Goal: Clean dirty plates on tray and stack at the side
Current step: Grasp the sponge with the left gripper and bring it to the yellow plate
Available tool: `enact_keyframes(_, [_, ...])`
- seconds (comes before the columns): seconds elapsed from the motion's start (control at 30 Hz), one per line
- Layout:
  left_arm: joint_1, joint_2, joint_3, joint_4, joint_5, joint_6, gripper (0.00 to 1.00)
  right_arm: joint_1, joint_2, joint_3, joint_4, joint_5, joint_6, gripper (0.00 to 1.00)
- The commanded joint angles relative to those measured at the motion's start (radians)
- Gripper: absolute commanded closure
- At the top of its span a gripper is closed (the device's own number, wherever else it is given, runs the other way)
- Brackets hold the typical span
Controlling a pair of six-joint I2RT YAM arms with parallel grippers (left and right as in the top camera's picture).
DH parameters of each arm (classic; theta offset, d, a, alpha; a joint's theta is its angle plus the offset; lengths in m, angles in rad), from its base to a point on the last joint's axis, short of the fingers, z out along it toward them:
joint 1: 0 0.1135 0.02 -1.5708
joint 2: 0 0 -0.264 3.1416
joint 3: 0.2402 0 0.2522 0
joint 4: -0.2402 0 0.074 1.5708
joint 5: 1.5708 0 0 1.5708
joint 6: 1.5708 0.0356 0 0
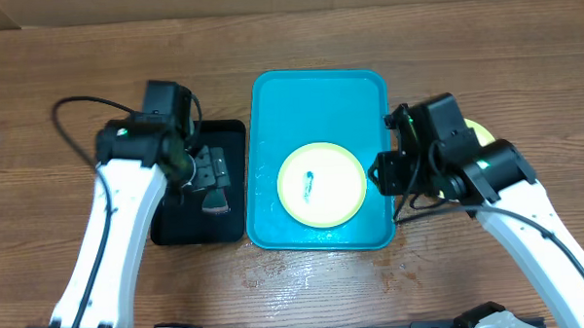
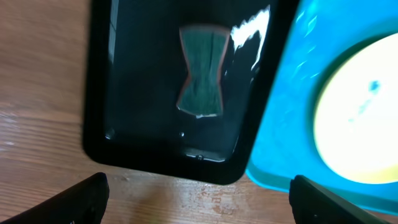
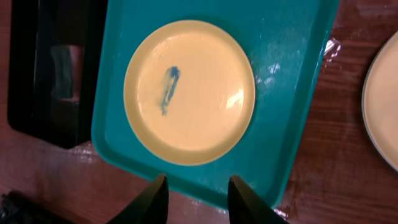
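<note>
**Item: plate-cleaning station, current state**

- Tray (image 1: 270, 97): turquoise, in the middle of the desk (image 1: 74, 55), its surface wet in patches.
- Plate (image 1: 321, 184): pale yellow-green, lying flat in the tray's near half. A dark-blue smear (image 3: 168, 90) sits left of its centre, so it is judged not yet cleaned.
- Second plate (image 3: 382, 99): on the desk to the right of the tray, largely hidden under the right arm. A third plate is not visible.
- Black tub (image 1: 231, 137): just left of the tray, with a green sponge (image 2: 202, 78) lying flat inside.
- Left gripper (image 2: 199, 181): spread wide and empty, above the tub.
- Right gripper (image 3: 198, 183): partly released and holding nothing, over the tray's right rim.

**Risks**
- The flat sponge may slip from the fingers, or the fingers may catch the tub wall.
- A loose plate on a wet tray could slide when wiped.
- A swing of the right arm might knock the second plate.
</note>
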Motion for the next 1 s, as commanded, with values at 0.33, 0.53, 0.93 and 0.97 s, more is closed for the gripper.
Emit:
enact_keyframes(0.33, [0.068,0.428,-0.126,0.262,0.11,-0.086,0.64,0.005,-0.044,0.016,-0.045,-0.026,0.0,0.67])
enact_keyframes(0.53, [0.069,0.467,-0.12,0.311,0.126,-0.077,0.96,0.005,-0.044,0.016,-0.045,-0.025,0.0,0.68])
enact_keyframes(0.93, [0.069,0.337,0.11,0.121,-0.02,-0.022,0.96,0.005,-0.044,0.015,-0.049,0.064,0.029,0.67])
enact_keyframes(0.97, [0.068,0.33,0.106,0.124,-0.034,-0.021,0.96,0.004,-0.043,0.015,-0.048,0.088,0.071,0.66])
